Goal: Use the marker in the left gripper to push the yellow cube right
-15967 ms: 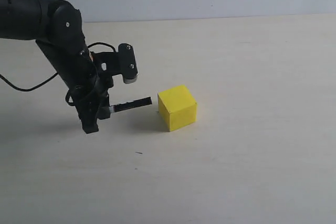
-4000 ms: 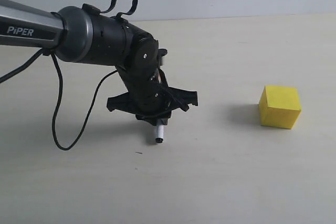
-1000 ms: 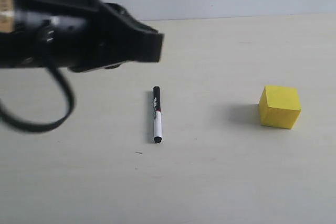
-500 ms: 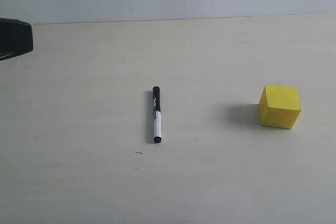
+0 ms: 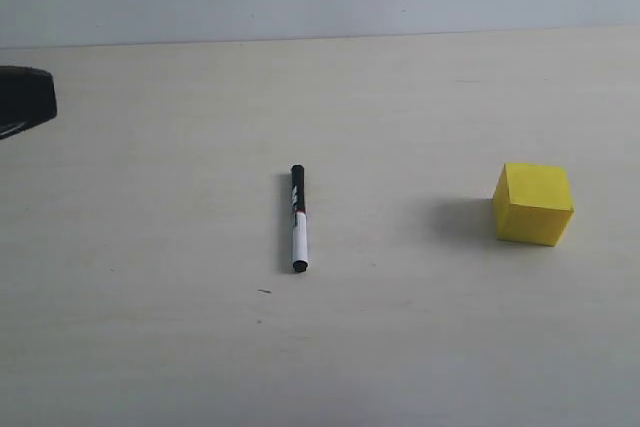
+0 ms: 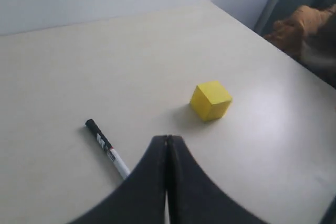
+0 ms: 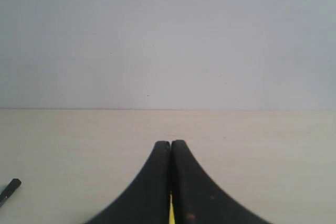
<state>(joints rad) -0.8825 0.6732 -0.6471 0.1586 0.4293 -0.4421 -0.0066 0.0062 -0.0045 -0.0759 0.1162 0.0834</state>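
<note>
Left hand (image 6: 167, 140) withdrawn, closed, empty; marker (image 5: 298, 219) released.

Left claw (image 6: 167, 144) and right claw (image 7: 170, 146), each with fingertips together.

Soft, even light is falling across the pale surface (image 5: 150, 347), without harsh glare. In the exterior view the yellow cube (image 5: 533, 204) is casting a diffuse shadow to its left and the marker (image 5: 298, 219) a thin one the same way, so the light is probably coming from the right. A dark shape (image 5: 25, 99) at that view's left edge is blurring. In the wrist views the jaws of the left gripper (image 6: 167, 142) and right gripper (image 7: 170, 144) are showing as soft, unfocused black.
</note>
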